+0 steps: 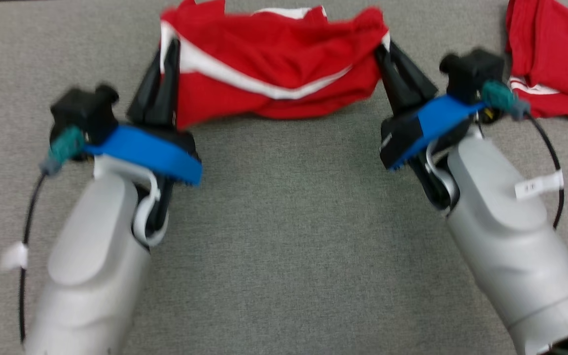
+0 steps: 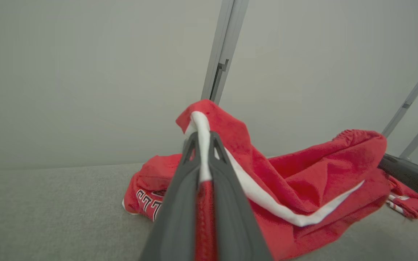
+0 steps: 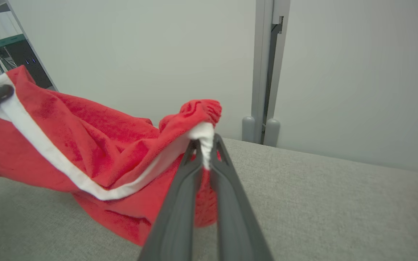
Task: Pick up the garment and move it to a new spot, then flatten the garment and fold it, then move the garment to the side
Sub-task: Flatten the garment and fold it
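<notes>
The red garment (image 1: 274, 54) with a white stripe hangs stretched between the two tools at 12 o'clock in the head view, over the grey table (image 1: 284, 236). The left tool (image 1: 169, 49), at about 11 o'clock, is clamped on the garment's left end. The left wrist view shows its fingers (image 2: 180, 188) pressed together with the white stripe and red cloth (image 2: 303, 181) pinched between them. The right tool (image 1: 383, 49), at about 1 o'clock, grips the right end. In the right wrist view its fingers (image 3: 180, 203) close on a bunched white and red edge (image 3: 96, 145). The cloth sags in the middle between the two grips. Whether its lowest fold touches the table cannot be told. A second red garment (image 1: 555, 49) with white trim lies on the table at 2 o'clock, just beyond the right tool and apart from the held one.
</notes>
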